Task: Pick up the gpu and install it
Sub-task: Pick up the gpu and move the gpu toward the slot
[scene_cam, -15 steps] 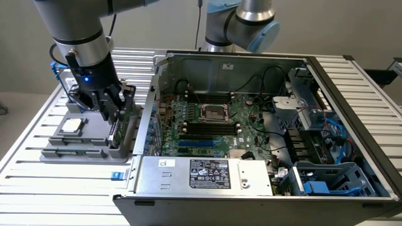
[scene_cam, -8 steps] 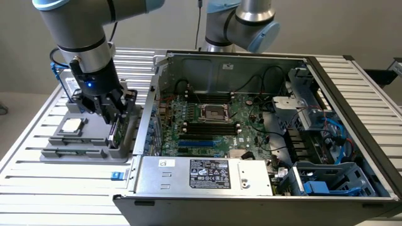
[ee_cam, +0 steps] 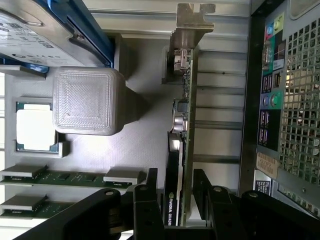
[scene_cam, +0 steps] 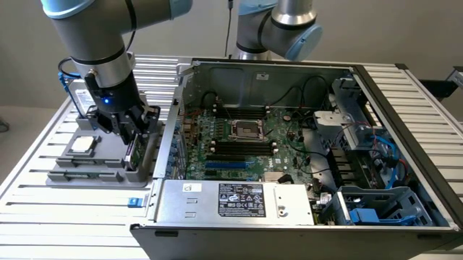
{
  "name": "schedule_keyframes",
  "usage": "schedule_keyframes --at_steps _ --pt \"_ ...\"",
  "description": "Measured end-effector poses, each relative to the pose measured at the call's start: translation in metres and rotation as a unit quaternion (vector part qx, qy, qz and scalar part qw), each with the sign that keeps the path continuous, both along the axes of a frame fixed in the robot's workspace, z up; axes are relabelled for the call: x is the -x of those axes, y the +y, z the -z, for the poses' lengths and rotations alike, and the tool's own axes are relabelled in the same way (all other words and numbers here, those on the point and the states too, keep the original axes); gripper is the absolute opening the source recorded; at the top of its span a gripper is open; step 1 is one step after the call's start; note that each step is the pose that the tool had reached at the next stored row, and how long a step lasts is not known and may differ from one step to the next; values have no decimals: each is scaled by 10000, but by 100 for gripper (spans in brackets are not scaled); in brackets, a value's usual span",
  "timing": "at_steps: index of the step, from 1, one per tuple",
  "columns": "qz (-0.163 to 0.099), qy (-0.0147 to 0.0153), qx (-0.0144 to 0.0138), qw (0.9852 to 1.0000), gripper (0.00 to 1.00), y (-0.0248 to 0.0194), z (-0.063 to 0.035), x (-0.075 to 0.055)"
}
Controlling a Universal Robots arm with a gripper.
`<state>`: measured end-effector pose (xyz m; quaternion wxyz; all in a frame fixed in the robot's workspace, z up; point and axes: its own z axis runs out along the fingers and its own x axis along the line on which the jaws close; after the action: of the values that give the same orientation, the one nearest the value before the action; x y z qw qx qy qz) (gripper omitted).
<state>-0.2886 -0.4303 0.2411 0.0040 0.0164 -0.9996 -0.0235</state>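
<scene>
The gpu point(scene_cam: 133, 150) stands on its edge in a slot of the grey tray point(scene_cam: 94, 177), at the exterior view's left beside the open computer case point(scene_cam: 347, 70). My gripper point(scene_cam: 132, 134) reaches straight down onto it. In the wrist view the gpu point(ee_cam: 183, 115) is seen edge-on, green board on one face, black cover on the other, with its silver bracket point(ee_cam: 192, 22) at the far end. My gripper point(ee_cam: 175, 176) has its black fingers point(ee_cam: 151, 180) open on either side of the card, not yet gripping it.
The tray also carries a square silver processor chip point(scene_cam: 82, 144), memory sticks point(ee_cam: 50, 177), a grey block point(ee_cam: 87, 100) and a blue-framed hard drive point(scene_cam: 78, 98). The motherboard point(scene_cam: 246, 135) lies in the case with blue slots point(scene_cam: 227, 162). A second arm point(scene_cam: 278, 27) stands behind.
</scene>
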Motion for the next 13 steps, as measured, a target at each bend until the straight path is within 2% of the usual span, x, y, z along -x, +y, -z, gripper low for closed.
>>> schedule_keyframes --at_steps 13 --pt "125 1 0 9999 42 0 2 8"
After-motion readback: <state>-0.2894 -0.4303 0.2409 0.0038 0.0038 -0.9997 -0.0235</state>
